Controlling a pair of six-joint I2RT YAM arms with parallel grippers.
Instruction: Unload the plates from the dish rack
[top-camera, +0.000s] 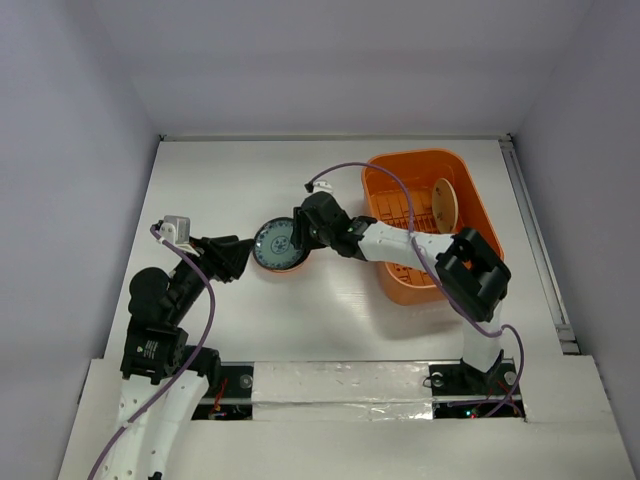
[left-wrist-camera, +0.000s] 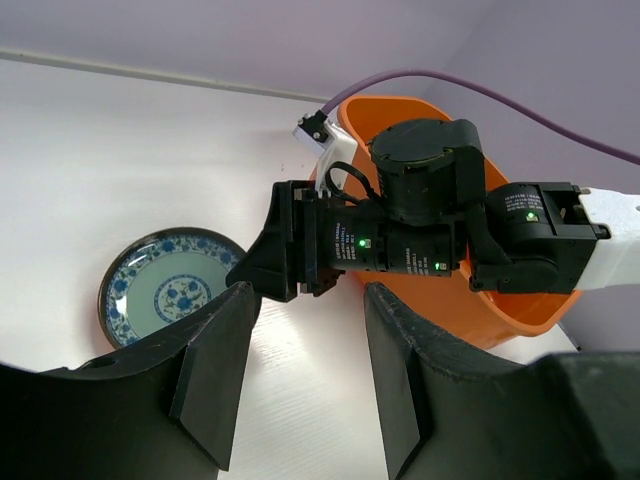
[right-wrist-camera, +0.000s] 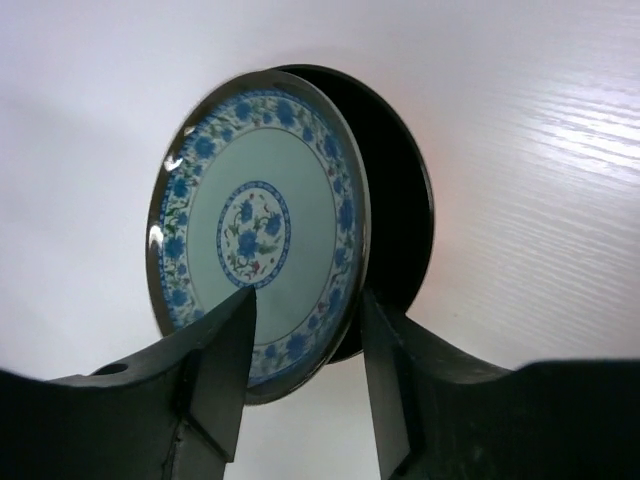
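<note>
The blue-grey patterned plate (top-camera: 273, 243) lies tilted on the table left of the orange dish rack (top-camera: 395, 285). It rests on a black plate (right-wrist-camera: 400, 220), and an orange-red rim (top-camera: 285, 267) shows beneath. My right gripper (top-camera: 292, 238) is open, its fingers (right-wrist-camera: 225, 350) either side of the patterned plate's near rim (right-wrist-camera: 255, 225). A cream plate (top-camera: 445, 205) stands upright in the rack. My left gripper (top-camera: 240, 258) is open and empty just left of the stack, low over the table (left-wrist-camera: 305, 390). The left wrist view also shows the patterned plate (left-wrist-camera: 165, 290) and the rack (left-wrist-camera: 520, 310).
The right arm (top-camera: 400, 245) reaches across the rack's near left corner. Its purple cable (top-camera: 350, 170) loops over the rack. Pale lavender walls bound the table at the back and both sides.
</note>
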